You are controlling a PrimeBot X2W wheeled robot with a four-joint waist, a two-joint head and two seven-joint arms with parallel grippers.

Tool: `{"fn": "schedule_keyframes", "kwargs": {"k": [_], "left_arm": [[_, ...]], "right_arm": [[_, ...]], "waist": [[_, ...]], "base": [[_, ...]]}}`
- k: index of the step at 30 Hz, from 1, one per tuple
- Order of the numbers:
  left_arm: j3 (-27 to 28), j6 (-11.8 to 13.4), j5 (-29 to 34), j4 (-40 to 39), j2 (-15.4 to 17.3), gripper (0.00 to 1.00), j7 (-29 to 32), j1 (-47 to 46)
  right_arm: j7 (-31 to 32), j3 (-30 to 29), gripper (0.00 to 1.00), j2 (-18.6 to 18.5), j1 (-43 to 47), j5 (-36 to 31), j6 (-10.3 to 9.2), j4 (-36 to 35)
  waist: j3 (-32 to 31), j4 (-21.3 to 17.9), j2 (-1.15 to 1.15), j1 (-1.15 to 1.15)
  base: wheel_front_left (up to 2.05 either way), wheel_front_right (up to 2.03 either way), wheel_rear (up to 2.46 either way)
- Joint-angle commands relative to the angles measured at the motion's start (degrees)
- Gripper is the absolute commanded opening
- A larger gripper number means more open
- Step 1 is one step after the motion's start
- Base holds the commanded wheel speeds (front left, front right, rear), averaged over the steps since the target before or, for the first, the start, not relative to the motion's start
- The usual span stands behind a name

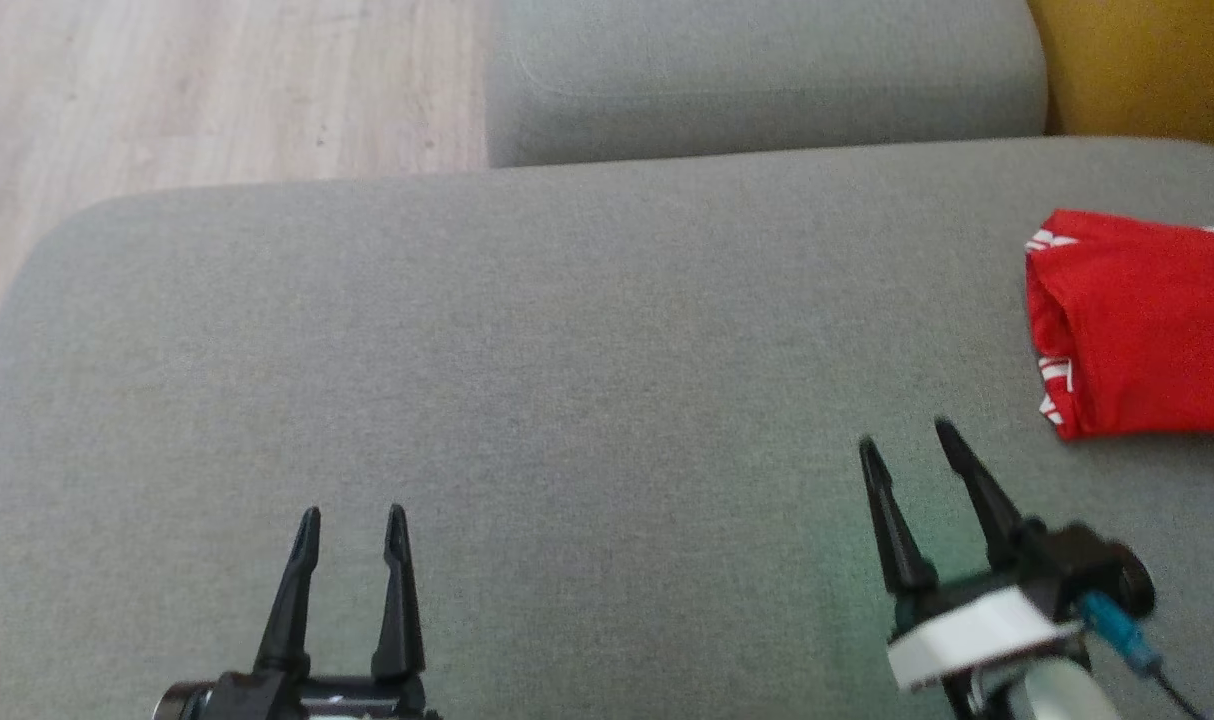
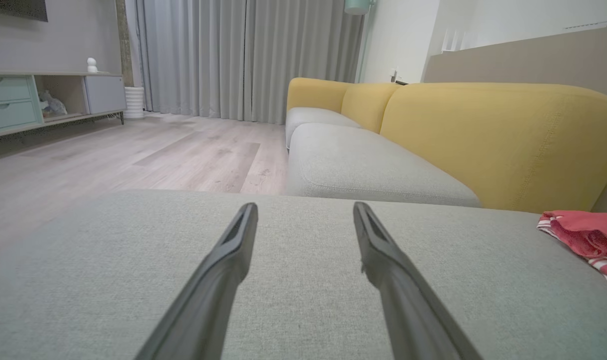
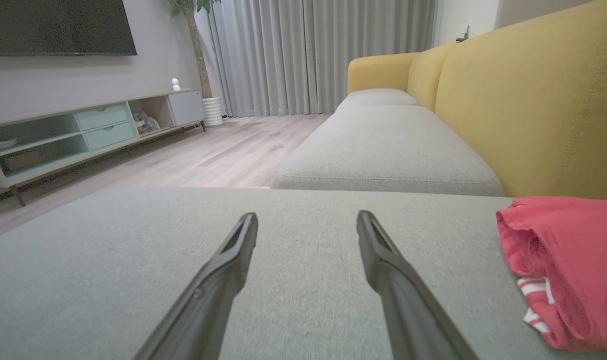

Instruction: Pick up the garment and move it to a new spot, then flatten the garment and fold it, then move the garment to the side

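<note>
A folded red garment (image 1: pixel 1142 325) with white stripes lies at the right side of the grey sofa seat (image 1: pixel 567 350), partly cut off by the head view's right edge. It also appears as the red garment (image 3: pixel 568 265) to the right of my right fingers, and small at the far right as the garment (image 2: pixel 586 235). My right gripper (image 1: pixel 907 440) hovers open over the seat, left of and nearer than the garment, holding nothing. At the lower left my left gripper (image 1: pixel 352 520) is open and empty above bare cushion.
A second grey seat cushion (image 1: pixel 757 80) adjoins at the back, with a yellow backrest (image 1: pixel 1147 65) to the right. Wooden floor (image 1: pixel 217 90) lies beyond the seat's left and far edge. A TV cabinet (image 3: pixel 83 135) and curtains (image 3: pixel 323 55) stand across the room.
</note>
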Motion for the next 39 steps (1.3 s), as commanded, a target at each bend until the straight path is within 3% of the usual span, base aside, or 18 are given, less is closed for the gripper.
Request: {"fn": "schedule_keyframes", "kwargs": {"k": [1,11,33,34,39], "left_arm": [[2.24,-0.27,0.68,-2.03,-0.16,1.0,-0.29,-1.31],[3.59,-1.8,2.4,-1.25,-0.16,1.0,-0.29,1.1],[4.97,0.03,1.82,1.37,-0.16,1.0,-0.29,1.54],[2.79,-0.35,1.95,3.7,0.03,0.0,0.01,2.78],[2.8,-0.51,-0.18,5.48,0.09,0.0,0.29,2.8]], "right_arm": [[-0.61,0.9,1.0,0.39,-0.82,-0.68,-0.04,-2.04],[-0.62,-2.52,1.0,1.19,4.32,-1.06,-0.04,-2.94],[-0.62,-2.24,1.0,1.22,4.46,0.89,-0.04,-3.24],[0.02,-3.63,0.0,1.37,6.01,0.34,0.01,-0.66],[0.37,-3.65,0.0,1.31,6.41,2.52,0.01,0.96]], "waist": [[-1.04,0.96,-0.01,0.02],[-3.71,1.03,-0.01,0.02],[-4.39,-1.81,-0.01,0.02],[-4.39,-1.84,-0.01,0.02],[-4.31,-1.85,-0.01,0.02]], "base": [[0.0,0.0,0.0],[0.0,0.0,0.0],[0.0,0.0,0.0],[0.0,0.0,0.0],[0.0,0.0,0.0]]}}
